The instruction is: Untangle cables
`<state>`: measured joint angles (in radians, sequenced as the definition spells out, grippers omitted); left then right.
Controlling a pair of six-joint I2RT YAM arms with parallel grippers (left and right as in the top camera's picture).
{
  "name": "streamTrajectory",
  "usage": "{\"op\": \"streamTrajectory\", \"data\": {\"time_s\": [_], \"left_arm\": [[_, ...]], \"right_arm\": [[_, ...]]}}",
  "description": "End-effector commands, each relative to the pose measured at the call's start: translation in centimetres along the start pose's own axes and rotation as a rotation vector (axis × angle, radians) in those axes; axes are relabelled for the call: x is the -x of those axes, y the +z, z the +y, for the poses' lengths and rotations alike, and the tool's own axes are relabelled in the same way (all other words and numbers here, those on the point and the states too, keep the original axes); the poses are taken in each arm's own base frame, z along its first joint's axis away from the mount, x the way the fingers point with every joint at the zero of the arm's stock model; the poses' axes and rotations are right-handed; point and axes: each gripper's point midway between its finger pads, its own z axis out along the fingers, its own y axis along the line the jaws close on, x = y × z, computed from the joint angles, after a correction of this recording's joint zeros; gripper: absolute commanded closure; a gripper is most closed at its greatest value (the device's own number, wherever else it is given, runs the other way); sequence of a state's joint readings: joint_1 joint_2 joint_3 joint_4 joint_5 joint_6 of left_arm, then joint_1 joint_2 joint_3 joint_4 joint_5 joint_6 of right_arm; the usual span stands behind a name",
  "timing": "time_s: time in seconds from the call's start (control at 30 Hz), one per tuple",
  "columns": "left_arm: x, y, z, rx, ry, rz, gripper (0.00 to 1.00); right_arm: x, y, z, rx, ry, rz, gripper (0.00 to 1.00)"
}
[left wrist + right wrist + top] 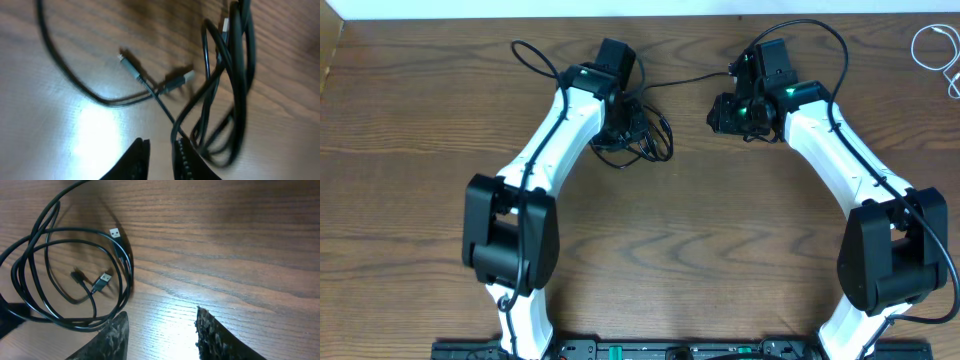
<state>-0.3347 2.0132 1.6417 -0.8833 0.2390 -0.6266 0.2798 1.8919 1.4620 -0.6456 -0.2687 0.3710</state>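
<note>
Overhead, the black cable (665, 135) was found coiled on the table (670, 250) just beside the left tool (160, 150), while the white cable (915, 45) lay well apart at the far right edge. The left tool was parted narrowly, with nothing clearly pinched. The right tool (160, 325) was partly open and empty. Were several overlapping strands pinched together, the loops could be tightened. A plug (115, 232) could also be snagged and the whole coil dragged.

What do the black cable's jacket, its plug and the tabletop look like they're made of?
Black cable: likely rubber or PVC jacket, smooth and slightly glossy; it coils loosely.
Plug: bright metal shell on a black moulded grip.
Table: wood or wood-look laminate; brown grain with glare off the surface.
</note>
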Motion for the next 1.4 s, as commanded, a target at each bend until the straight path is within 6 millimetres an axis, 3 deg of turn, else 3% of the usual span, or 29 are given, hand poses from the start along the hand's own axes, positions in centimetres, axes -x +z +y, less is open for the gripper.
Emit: {"op": "streamTrajectory", "data": {"time_s": [0.0, 0.23, 0.37, 0.47, 0.63, 0.7, 0.77, 0.87, 1.0, 1.13, 1.27, 1.37], "left_arm": [[0.0, 1.4, 0.3, -0.003, 0.037, 0.026, 0.74], [1.4, 1.6, -0.1, -0.070, 0.044, 0.012, 0.73], [1.2, 1.8, -1.0, -0.127, 0.077, 0.022, 0.73], [0.8, 2.6, -1.5, -0.174, 0.088, 0.031, 0.73], [0.3, 4.8, -0.5, -0.177, 0.088, 0.028, 0.74], [0.2, 5.4, -0.3, -0.182, 0.090, 0.021, 0.79], [0.4, 5.5, -0.4, -0.189, 0.094, 0.012, 0.92], [0.9, 5.1, -0.9, -0.206, 0.102, -0.013, 0.92], [1.5, 2.9, -2.0, -0.243, 0.121, -0.065, 0.93], [1.8, -1.7, -3.5, -0.300, 0.154, -0.143, 0.93], [0.7, -6.4, -4.8, -0.347, 0.189, -0.198, 0.92], [-0.3, -8.7, -5.5, -0.371, 0.213, -0.219, 0.92]], "right_arm": [[-0.4, 0.4, -0.3, -0.010, -0.010, 0.015, 0.58], [-0.8, 0.4, -0.5, -0.019, -0.021, 0.030, 0.57], [-0.8, 0.4, -0.5, -0.019, -0.021, 0.030, 0.55], [-0.8, 0.4, -0.5, -0.018, -0.021, 0.029, 0.55], [-0.8, 0.4, -0.5, -0.019, -0.021, 0.030, 0.55], [-0.8, 0.4, -0.5, -0.018, -0.021, 0.030, 0.55], [-0.8, 0.4, -0.5, -0.018, -0.021, 0.030, 0.54], [-0.8, 0.4, -0.4, -0.017, -0.021, 0.029, 0.54], [-1.0, 0.4, 0.3, 0.029, -0.078, 0.041, 0.54], [-1.4, -0.3, 3.9, 0.234, -0.185, 0.060, 0.65], [-1.3, -2.2, 7.9, 0.426, -0.290, 0.029, 0.62], [-1.2, -3.7, 10.2, 0.515, -0.355, -0.006, 0.58]]}}
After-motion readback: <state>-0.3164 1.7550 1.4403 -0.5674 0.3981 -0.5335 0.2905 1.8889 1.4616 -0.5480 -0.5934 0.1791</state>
